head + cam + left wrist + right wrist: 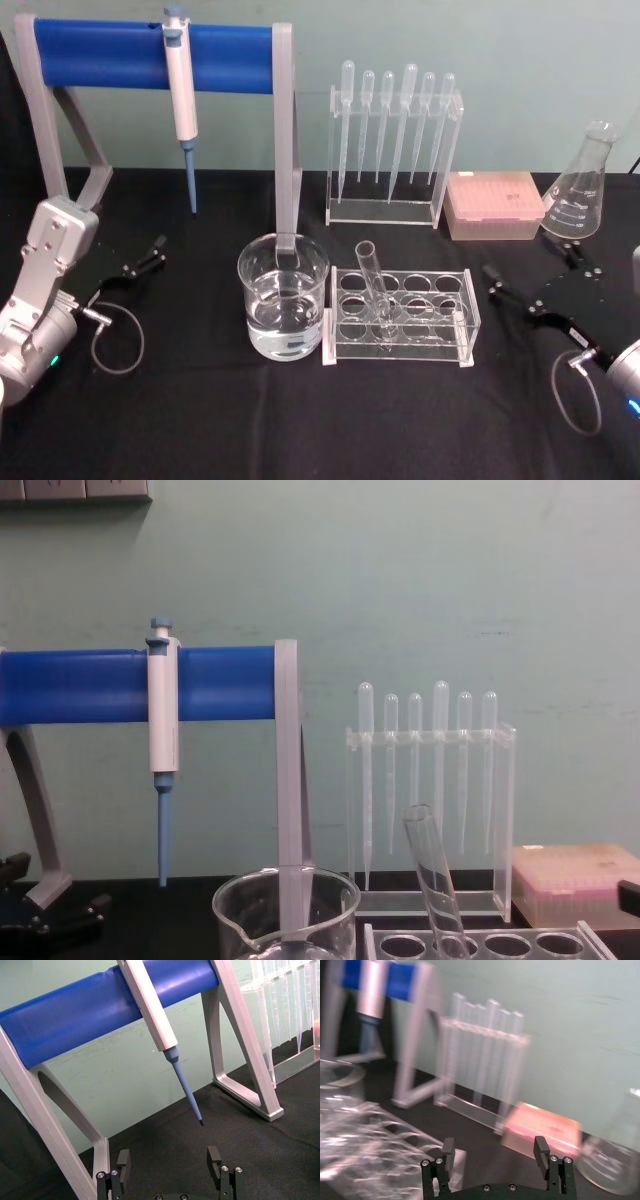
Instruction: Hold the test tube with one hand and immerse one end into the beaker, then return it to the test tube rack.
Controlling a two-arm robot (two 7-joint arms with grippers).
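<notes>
The test tube [373, 282] is clear glass and leans left in a front hole of a clear rack [455, 322]; in the chest view the test tube [435, 880] tilts the same way. Just left of the rack stands the beaker [283, 298], part filled with clear liquid, its spouted rim low in the chest view [285, 905]. My left gripper [140, 258] rests low on the left of the table, open and holding nothing [169, 1160]. On the right side my right gripper [540, 272] is also open and holding nothing [494, 1147], close to the rack.
A blue-barred stand [150, 55] at the back left holds a white-and-blue pipettor [183, 110]. Behind the rack stands a clear holder of plastic pipettes [393, 150]. A pink box [493, 205] and a conical flask [582, 185] sit at the back right. Black cloth covers the table [300, 420].
</notes>
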